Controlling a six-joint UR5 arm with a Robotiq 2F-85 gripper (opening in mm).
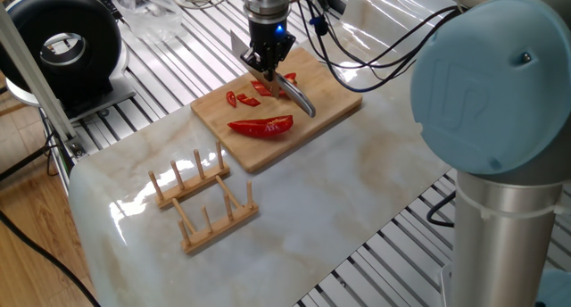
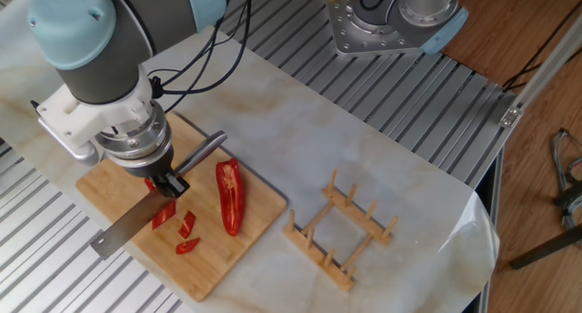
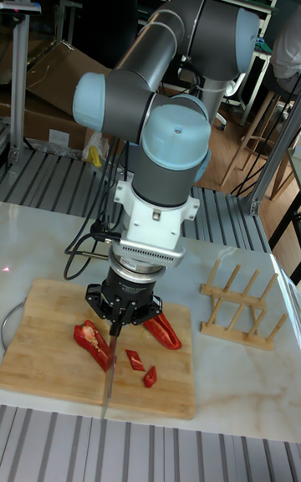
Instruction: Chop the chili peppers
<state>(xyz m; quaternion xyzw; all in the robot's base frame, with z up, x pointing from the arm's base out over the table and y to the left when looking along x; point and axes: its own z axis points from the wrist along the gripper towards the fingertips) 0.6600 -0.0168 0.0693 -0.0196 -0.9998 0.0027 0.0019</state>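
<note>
My gripper (image 2: 165,183) is shut on a knife (image 2: 130,229), held over the wooden cutting board (image 2: 218,263). The knife's handle points up-right and its blade runs down-left across the board. One long glossy red chili pepper half (image 2: 230,196) lies whole to the right of the blade. Small cut chili bits (image 2: 185,226) lie beside the blade. In one fixed view the gripper (image 1: 268,71) stands over the bits (image 1: 251,100), with the pepper half (image 1: 261,126) nearer the front. The tall view shows the gripper (image 3: 117,315), a pepper piece (image 3: 94,344) left of the blade and another (image 3: 163,330) right of it.
A wooden slotted rack (image 2: 341,236) stands on the marble tabletop right of the board, also seen as the rack (image 1: 201,200). A black round device (image 1: 62,44) sits at the far left. Cables hang behind the gripper. The second arm's base (image 1: 495,164) fills the right side.
</note>
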